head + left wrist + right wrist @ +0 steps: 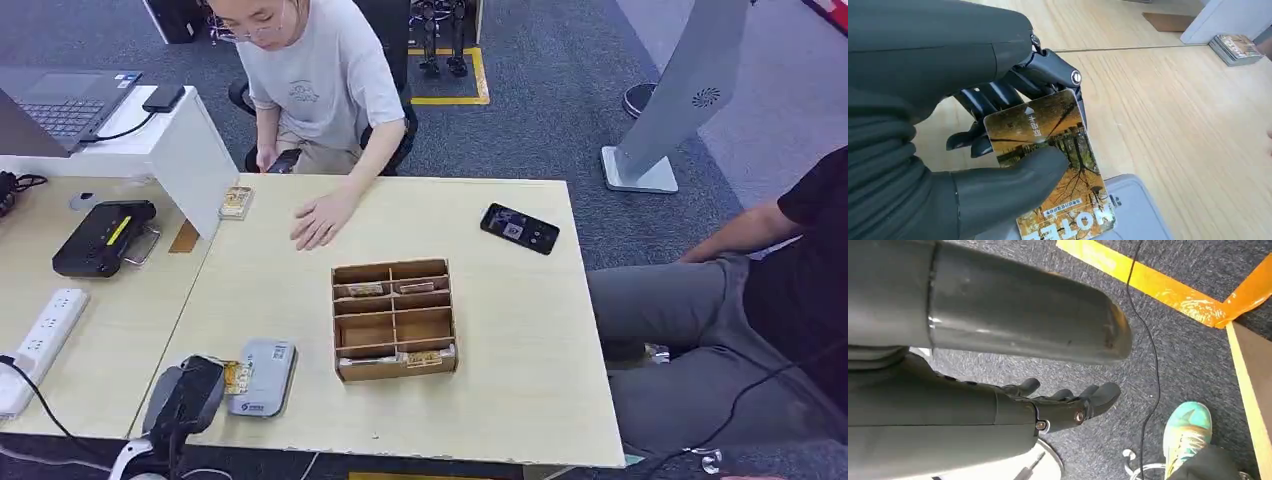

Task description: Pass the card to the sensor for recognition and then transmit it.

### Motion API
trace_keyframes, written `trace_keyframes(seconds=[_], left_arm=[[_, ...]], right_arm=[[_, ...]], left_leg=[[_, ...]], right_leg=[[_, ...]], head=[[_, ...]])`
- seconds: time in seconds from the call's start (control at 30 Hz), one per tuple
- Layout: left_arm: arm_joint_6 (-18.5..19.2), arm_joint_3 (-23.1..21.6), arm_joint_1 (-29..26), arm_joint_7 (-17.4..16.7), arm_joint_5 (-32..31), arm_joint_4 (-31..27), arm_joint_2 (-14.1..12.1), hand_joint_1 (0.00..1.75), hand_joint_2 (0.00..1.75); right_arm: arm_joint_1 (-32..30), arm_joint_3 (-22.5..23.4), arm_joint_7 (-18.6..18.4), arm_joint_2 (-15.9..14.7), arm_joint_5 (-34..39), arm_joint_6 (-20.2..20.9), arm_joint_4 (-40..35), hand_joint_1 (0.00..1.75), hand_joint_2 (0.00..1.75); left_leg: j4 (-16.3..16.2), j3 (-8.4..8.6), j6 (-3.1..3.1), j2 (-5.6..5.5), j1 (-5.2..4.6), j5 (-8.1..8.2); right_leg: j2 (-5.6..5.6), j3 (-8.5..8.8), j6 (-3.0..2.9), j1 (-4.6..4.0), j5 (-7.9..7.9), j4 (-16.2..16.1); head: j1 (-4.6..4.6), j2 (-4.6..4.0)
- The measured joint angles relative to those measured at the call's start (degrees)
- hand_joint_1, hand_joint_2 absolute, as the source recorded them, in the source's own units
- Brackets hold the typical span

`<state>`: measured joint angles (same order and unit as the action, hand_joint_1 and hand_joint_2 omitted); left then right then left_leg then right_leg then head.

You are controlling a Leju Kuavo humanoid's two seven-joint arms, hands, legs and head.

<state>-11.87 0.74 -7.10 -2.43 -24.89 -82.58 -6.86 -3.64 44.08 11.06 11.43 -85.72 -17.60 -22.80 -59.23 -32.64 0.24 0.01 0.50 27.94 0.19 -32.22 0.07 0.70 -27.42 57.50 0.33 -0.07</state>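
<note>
The robot's left hand point(998, 150) had a ribbed dark grey cover, a thick matte grey thumb and glossy black fingers point(993, 95) with a silver screw at a knuckle. The right hand point(1068, 405) matched it: smooth grey shell, dark fingers, two small round screws.

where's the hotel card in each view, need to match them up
Head view: the card peeks out as a small orange patch beside the left hand, at the table's near left corner.
Left wrist view: the card sits mid-frame, pinched between the thumb and the darker fingers.
Right wrist view: not in it; floor and the right hand.
Shared landmark: the grey sensor, under the card in both the head and left wrist views.
</note>
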Motion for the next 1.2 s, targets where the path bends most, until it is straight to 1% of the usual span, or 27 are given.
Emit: trace_keyframes(seconds=[0.3,0.5,1.0,1.1,1.2], left_arm=[[0.0,0.7,-0.5,0.4,-1.3,1.8,1.5,1.75,1.75],[-0.4,1.1,-0.6,0.7,-2.1,2.5,2.1,1.75,1.75],[-0.7,1.4,-0.6,1.1,-2.8,3.2,2.6,1.75,1.75],[-0.5,1.5,-0.6,3.9,-1.1,3.2,2.7,1.75,1.75],[0.5,2.3,-0.6,8.6,5.3,2.2,3.0,1.75,1.75]], right_arm=[[0.5,-0.1,0.1,-0.4,0.3,-0.7,1.2,0.0,0.0],[0.9,-0.4,0.1,-0.7,0.5,-0.9,2.0,0.0,0.0],[1.3,-0.9,0.1,-1.2,0.5,-1.2,3.0,0.0,0.0],[1.5,-1.0,0.1,-1.4,0.7,-2.2,3.6,0.0,0.0],[1.9,-1.2,0.2,-1.8,1.0,-3.2,4.7,0.0,0.0]], left_leg=[[0.0,0.01,0.0,0.0,0.0,0.0],[0.0,0.01,0.0,0.0,0.0,0.0],[0.0,0.02,-0.01,0.0,0.0,-0.01],[0.0,0.04,-0.03,0.0,0.0,-0.03],[0.0,0.04,-0.02,0.0,0.0,-0.04]], right_leg=[[-0.01,0.01,0.0,0.0,0.0,0.0],[-0.02,0.02,0.0,0.0,0.0,0.0],[-0.02,0.04,0.0,0.0,0.0,0.0],[-0.02,0.03,0.0,0.0,0.0,0.0],[-0.01,0.02,0.0,0.0,0.01,0.0]], head=[[0.0,0.0],[0.0,0.0],[0.0,0.0],[0.0,0.0],[-0.02,0.0]])
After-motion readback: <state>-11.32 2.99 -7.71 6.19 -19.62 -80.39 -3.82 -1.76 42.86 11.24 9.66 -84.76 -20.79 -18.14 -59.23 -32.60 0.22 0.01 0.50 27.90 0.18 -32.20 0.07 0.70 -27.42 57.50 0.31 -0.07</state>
